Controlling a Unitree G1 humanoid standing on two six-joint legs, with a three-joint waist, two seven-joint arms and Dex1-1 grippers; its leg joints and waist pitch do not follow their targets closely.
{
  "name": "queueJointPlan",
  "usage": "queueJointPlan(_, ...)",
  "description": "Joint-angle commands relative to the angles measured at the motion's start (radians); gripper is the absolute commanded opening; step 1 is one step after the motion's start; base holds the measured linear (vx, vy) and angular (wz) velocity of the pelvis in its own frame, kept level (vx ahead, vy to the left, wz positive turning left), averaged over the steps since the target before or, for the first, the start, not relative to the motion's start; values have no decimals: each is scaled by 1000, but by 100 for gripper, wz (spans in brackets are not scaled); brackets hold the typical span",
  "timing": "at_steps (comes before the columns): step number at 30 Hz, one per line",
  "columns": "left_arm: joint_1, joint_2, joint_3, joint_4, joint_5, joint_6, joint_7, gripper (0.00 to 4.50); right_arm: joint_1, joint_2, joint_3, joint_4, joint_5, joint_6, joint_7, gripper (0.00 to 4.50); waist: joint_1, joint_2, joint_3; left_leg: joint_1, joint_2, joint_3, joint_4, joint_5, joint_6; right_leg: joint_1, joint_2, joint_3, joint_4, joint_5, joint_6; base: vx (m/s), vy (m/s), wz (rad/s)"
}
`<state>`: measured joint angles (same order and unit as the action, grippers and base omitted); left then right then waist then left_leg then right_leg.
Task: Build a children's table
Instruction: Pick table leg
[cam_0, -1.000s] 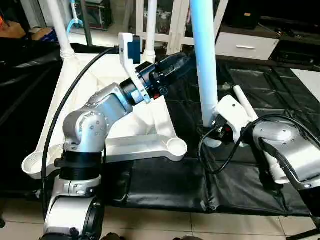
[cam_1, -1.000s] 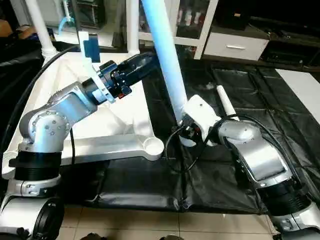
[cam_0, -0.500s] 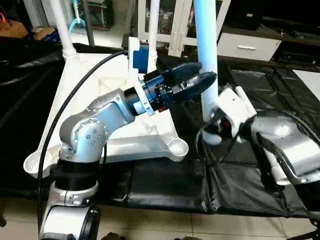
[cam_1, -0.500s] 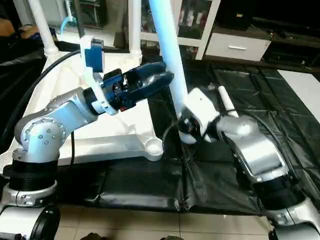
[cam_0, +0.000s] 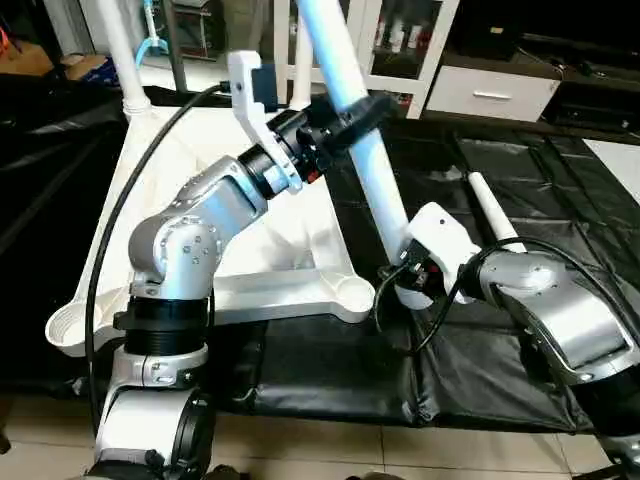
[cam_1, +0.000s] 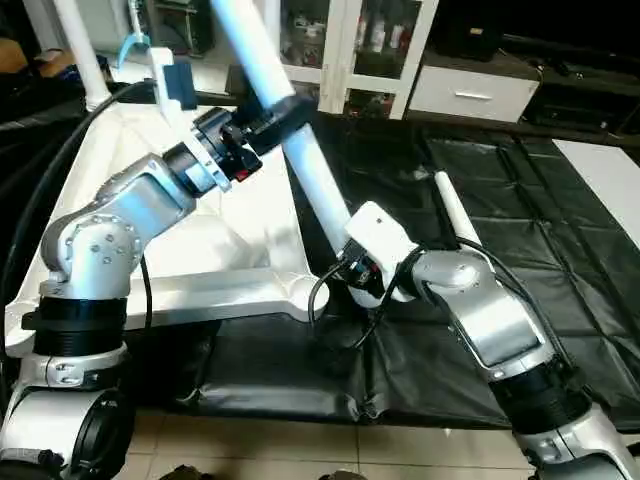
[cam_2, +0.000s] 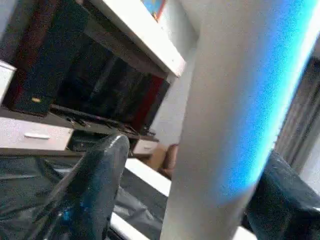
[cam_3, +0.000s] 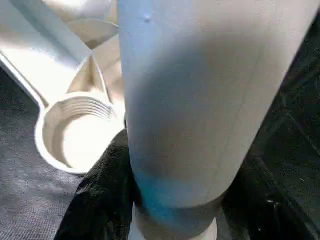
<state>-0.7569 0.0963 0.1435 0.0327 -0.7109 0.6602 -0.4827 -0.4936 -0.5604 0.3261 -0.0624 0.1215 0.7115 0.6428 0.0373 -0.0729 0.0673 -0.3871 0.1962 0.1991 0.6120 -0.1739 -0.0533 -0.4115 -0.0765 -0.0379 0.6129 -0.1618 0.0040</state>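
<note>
Black sheeting (cam_0: 500, 340) covers the work surface under the upturned white plastic rectangular tabletop (cam_0: 190, 190), its far edge in view. Leaning over them, a long tapered white tube leg (cam_0: 365, 170) loses its top past the frame. Right gripper (cam_0: 405, 285) pinches the leg's lower end beside an open threaded corner socket (cam_3: 75, 130), seen closely from the wrist. Left gripper (cam_0: 355, 110) straddles the leg higher up, black fingers (cam_2: 90, 185) spread either side.
</note>
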Motion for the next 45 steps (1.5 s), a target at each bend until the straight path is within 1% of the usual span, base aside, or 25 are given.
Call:
queueJointPlan(1,0,6,1,-15,22,-4,13,327,-27,-15,-10,14,-9,-26,15,185,3,-9,-78,22,30,-13,-62,-156,-2,46,-46,33,-65,-226,-172,0,0,0)
queueJointPlan(2,-2,9,-2,-13,26,-5,9,317,-32,-17,-11,22,-8,-32,19,185,2,3,-77,23,30,-14,-64,-171,-10,45,-45,33,-68,-231,-167,0,0,0)
queueJointPlan(3,-3,14,-6,-9,28,-3,0,317,-38,-16,-12,34,-8,-40,23,185,4,11,-77,25,30,-15,-63,-177,-16,44,-46,33,-66,-230,-168,0,0,0)
queueJointPlan(4,-14,19,-7,2,25,3,-14,306,-53,-14,-14,59,-8,-52,29,185,-1,-6,-78,24,29,-12,-62,-183,-16,44,-44,33,-69,-232,-165,0,0,0)
queueJointPlan(5,-16,22,-11,12,23,7,-29,292,-58,-15,-9,77,-20,-68,26,185,3,2,-78,24,29,-15,-64,-178,-17,46,-45,33,-64,-226,-169,0,0,0)
queueJointPlan(7,-17,24,-14,18,20,9,-36,277,-62,-16,-5,88,-28,-78,24,185,3,-1,-78,24,27,-13,-63,-187,-20,45,-45,33,-67,-240,-167,0,0,0)
queueJointPlan(8,-8,20,-14,16,18,12,-16,271,-56,-14,9,89,-41,-87,26,185,4,22,-77,26,28,-15,-64,-193,-29,44,-45,34,-68,-227,-171,0,0,0)
queueJointPlan(9,-5,17,-11,11,10,20,-6,260,-54,-13,12,86,-44,-86,28,185,1,15,-78,24,28,-15,-64,-193,-30,45,-42,33,-67,-215,-171,0,0,0)
queueJointPlan(11,0,17,-14,6,8,23,-6,237,-48,-7,6,77,-36,-78,27,185,5,5,-80,22,27,-15,-64,-179,-23,51,-44,32,-61,-185,-183,0,0,0)
queueJointPlan(15,5,18,-17,1,11,14,-10,203,-38,-2,6,70,-48,-80,34,185,4,13,-80,24,28,-15,-63,-181,-20,49,-43,33,-62,-181,-191,0,0,0)
queueJointPlan(20,-22,12,-16,23,15,1,-23,171,-52,-5,14,88,-58,-102,42,184,3,11,-80,25,28,-15,-64,-192,-21,50,-43,32,-62,-180,-195,0,0,0)
queueJointPlan(22,-31,7,-15,30,17,-5,-20,160,-54,-2,13,94,-65,-110,42,184,5,16,-79,26,28,-16,-64,-198,-23,50,-44,32,-64,-189,-196,0,0,0)
queueJointPlan(24,-34,3,-11,31,14,-2,-11,158,-54,1,11,95,-69,-114,40,184,4,14,-80,25,28,-16,-65,-200,-26,50,-43,32,-63,-187,-194,0,0,0)
queueJointPlan(25,-34,2,-10,31,13,-1,-9,158,-53,1,11,95,-69,-114,40,184,4,18,-80,26,29,-17,-65,-199,-27,50,-43,32,-62,-177,-197,0,0,0)
queueJointPlan(27,-35,0,-8,30,12,-1,-5,156,-52,3,9,94,-70,-115,38,184,5,18,-81,25,28,-17,-65,-194,-25,51,-43,32,-61,-161,-203,0,0,0)
queueJointPlan(29,-35,-4,1,29,11,-11,4,156,-49,16,-1,99,-78,-127,23,184,5,26,-82,26,28,-18,-65,-201,-27,52,-42,31,-60,-145,-211,0,0,0)
queueJointPlan(30,-35,-4,1,29,11,-11,4,156,-49,16,-1,99,-78,-127,23,184,5,24,-82,25,27,-17,-65,-198,-26,53,-43,31,-60,-140,-213,0,0,0)
queueJointPlan(32,-34,-5,14,15,2,-6,18,155,-45,25,-7,94,-86,-147,6,184,6,28,-81,27,27,-18,-65,-205,-28,52,-43,31,-60,-147,-216,0,0,0)
queueJointPlan(34,-37,-6,17,14,1,-6,22,155,-46,27,-9,96,-90,-154,0,184,6,27,-81,26,27,-18,-65,-209,-28,53,-43,31,-60,-152,-216,0,0,0)
queueJointPlan(35,-47,-2,29,20,1,-14,28,155,-47,53,-36,96,-58,-183,0,184,6,27,-82,27,27,-17,-65,-212,-27,52,-43,31,-60,-157,-216,0,0,0)
queueJointPlan(36,-48,-1,30,21,2,-15,28,155,-47,54,-37,95,-57,-188,1,219,6,28,-82,27,28,-17,-65,-214,-27,51,-44,31,-60,-157,-216,0,0,0)
queueJointPlan(38,-60,9,44,38,10,-34,30,155,-42,63,-46,86,-58,-223,-13,254,5,30,-82,29,28,-18,-65,-213,-29,50,-42,30,-60,-151,-213,0,0,0)
queueJointPlan(40,-69,15,51,49,10,-40,25,155,-37,65,-54,77,-54,-228,-18,257,5,29,-79,28,26,-17,-66,-215,-28,51,-42,31,-61,-158,-210,0,0,0)
queueJointPlan(42,-76,19,54,56,10,-45,22,154,-36,68,-61,71,-51,-234,-18,285,4,31,-80,29,25,-17,-66,-222,-29,51,-41,31,-62,-172,-205,0,0,0)
queueJointPlan(45,-91,33,56,75,16,-49,12,154,-36,79,-75,63,-57,-277,-39,304,5,35,-81,30,26,-18,-67,-221,-34,50,-40,30,-60,-157,-205,0,0,0)
